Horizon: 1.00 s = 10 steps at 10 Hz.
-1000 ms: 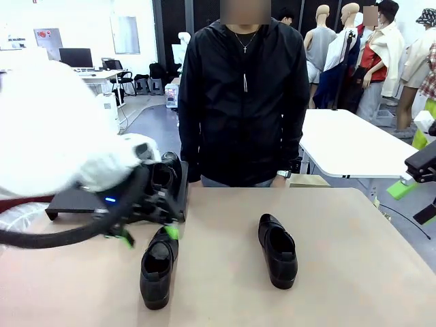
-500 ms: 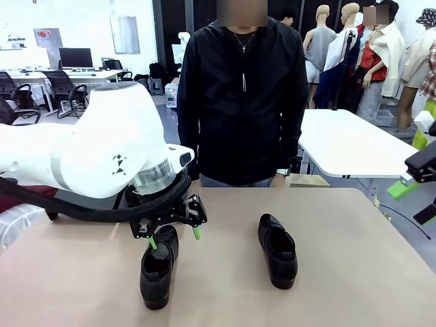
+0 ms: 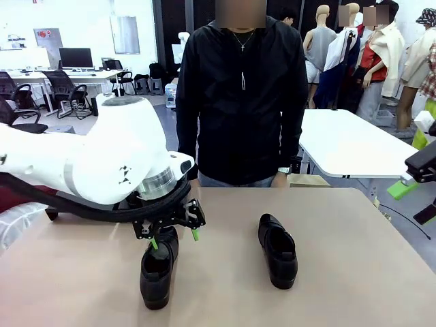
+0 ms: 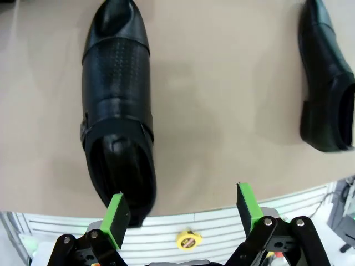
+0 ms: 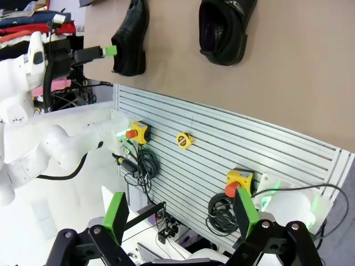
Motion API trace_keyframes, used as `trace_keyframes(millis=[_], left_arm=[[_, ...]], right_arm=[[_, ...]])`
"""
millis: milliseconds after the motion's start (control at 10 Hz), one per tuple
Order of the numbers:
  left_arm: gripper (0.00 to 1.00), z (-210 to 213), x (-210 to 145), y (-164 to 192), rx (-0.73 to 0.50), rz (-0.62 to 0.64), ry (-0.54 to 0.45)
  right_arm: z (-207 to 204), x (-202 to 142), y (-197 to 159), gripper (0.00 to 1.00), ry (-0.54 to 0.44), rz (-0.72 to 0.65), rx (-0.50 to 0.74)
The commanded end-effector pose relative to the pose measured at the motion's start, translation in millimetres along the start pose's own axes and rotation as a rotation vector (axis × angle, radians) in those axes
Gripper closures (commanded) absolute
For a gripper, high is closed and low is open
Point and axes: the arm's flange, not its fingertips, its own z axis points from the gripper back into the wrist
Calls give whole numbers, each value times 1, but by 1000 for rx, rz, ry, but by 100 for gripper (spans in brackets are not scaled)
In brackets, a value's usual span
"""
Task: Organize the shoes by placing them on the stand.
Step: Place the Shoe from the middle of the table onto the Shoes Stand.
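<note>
Glossy black leather dress shoe (image 3: 157,271) lies on the left of the tan tabletop (image 3: 354,272), its long axis running near-to-far and its heel opening away from the person. Left end effector (image 3: 174,238) hovers over that heel end, green-padded fingers (image 4: 117,213) spread wide and holding nothing. The fingers span the shoe's width, but the wrist view puts the shoe under one finger, not centred in the gap, so a sideways shift seems needed. The second black dress shoe (image 3: 278,251) lies well apart to the right. The right end effector (image 5: 180,213), also released, hangs off the tabletop's edge. The low black stand (image 3: 51,214) is probably the dark edge behind the left arm.
</note>
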Motion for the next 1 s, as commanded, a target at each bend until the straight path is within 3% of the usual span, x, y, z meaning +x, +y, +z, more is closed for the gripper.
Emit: trace_keyframes(millis=[0,600,900], left_arm=[[0,-18,18,-15,63,67,-14],[0,-96,34,-12,79,108,161],[0,-103,36,-4,100,151,158]], right_arm=[[3,1,0,0,2,23,19],[3,1,0,0,2,23,19],[3,1,0,0,2,23,19]])
